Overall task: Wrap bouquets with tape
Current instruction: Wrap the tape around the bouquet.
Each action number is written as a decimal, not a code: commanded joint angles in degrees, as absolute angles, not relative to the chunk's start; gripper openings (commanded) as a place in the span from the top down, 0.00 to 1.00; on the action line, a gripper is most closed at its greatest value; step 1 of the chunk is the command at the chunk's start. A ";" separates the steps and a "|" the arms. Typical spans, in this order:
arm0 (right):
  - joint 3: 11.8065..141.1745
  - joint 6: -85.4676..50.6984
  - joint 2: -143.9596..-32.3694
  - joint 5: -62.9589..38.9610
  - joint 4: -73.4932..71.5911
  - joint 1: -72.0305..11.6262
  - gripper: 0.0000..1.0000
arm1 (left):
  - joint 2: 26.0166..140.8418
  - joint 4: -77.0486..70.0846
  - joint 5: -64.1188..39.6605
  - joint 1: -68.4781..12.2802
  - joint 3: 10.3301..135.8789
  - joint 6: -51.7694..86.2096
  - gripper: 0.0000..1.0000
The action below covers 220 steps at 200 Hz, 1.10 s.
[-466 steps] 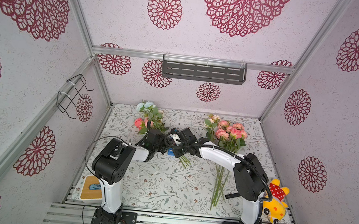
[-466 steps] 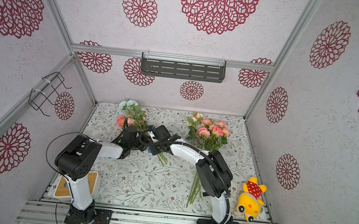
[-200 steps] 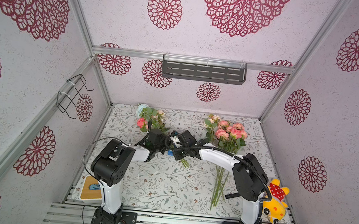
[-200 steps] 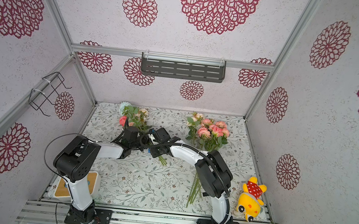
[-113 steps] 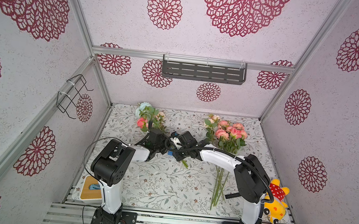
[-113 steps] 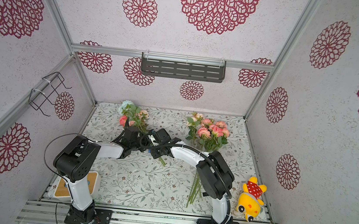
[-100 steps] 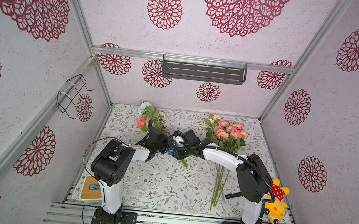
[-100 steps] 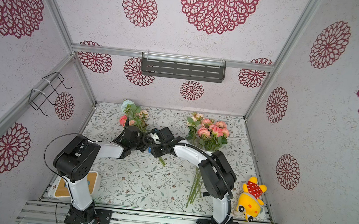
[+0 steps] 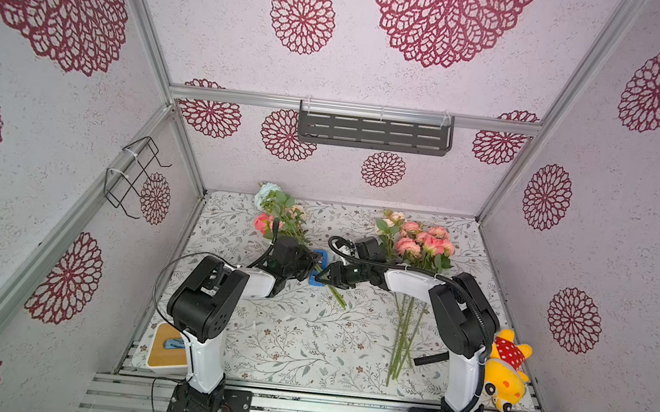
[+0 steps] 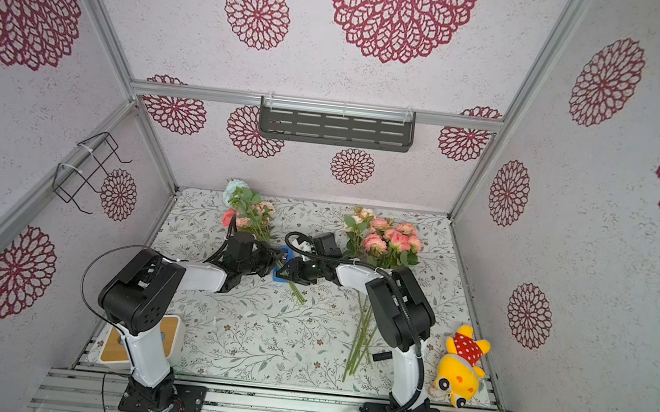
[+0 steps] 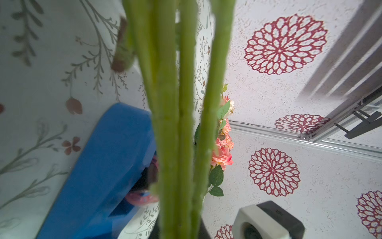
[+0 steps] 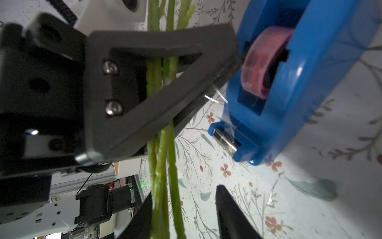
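One of the bouquets [image 9: 277, 214] [image 10: 246, 206], with a pale blue bloom, lies at the back left. My left gripper [image 9: 311, 265] [image 10: 274, 260] [image 11: 179, 231] is shut on its green stems [image 11: 175, 124] [image 12: 163, 132]. The blue tape dispenser [image 9: 316, 281] [image 10: 280, 277] [image 11: 103, 165] [image 12: 299, 103] stands right beside that grip, its pink roll [image 12: 264, 62] showing. My right gripper [image 9: 323, 277] [image 10: 286, 271] [image 12: 186, 213] is open around the same stems, which run close along one finger. The second bouquet [image 9: 420, 241] [image 10: 388, 234] lies loose on the right.
A yellow plush toy [image 9: 505, 371] sits at the front right, with a black strap [image 9: 431, 357] near it. A white and wood box [image 9: 165, 348] is at the front left. A wire rack [image 9: 135, 178] hangs on the left wall and a grey shelf [image 9: 373, 132] on the back wall.
My right gripper has opened and now stands around the stems by the tape dispenser. The left gripper has stayed closed on the stems, and the held bouquet's blooms have shifted slightly.
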State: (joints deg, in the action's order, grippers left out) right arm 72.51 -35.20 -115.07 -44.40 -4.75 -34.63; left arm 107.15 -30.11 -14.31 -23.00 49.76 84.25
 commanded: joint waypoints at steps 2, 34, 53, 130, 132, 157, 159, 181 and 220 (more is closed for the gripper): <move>73.79 -38.12 -115.45 -47.72 -8.89 -33.93 0.55 | 106.50 -34.84 -14.58 -23.48 49.92 84.63 1.00; 74.53 -32.83 -114.97 -43.52 -2.46 -34.05 0.95 | 107.08 -36.47 -14.96 -23.55 49.66 85.38 1.00; 77.62 -23.74 -113.18 -33.23 8.25 -35.80 1.00 | 105.89 -31.61 -13.92 -23.50 49.89 83.67 0.81; 86.79 -7.47 -110.69 -0.30 22.62 -47.01 1.00 | 105.70 -23.54 -14.02 -22.63 51.71 82.90 0.61; 86.89 -7.19 -110.77 0.04 22.69 -47.24 1.00 | 105.66 -23.44 -14.07 -22.60 51.80 82.82 0.61; 86.60 -5.72 -110.66 0.02 21.70 -48.23 1.00 | 105.63 -23.09 -14.02 -22.68 52.18 82.44 0.62; 86.75 -5.54 -110.74 0.01 21.84 -48.25 1.00 | 105.58 -23.29 -13.99 -22.72 52.09 82.44 0.62; 87.20 -4.09 -111.73 1.07 22.82 -48.95 1.00 | 104.72 -22.59 -13.36 -22.78 51.94 82.05 0.78; 86.89 -5.89 -111.18 -3.55 21.83 -47.19 0.97 | 104.66 -21.84 -13.07 -22.76 51.77 82.41 1.00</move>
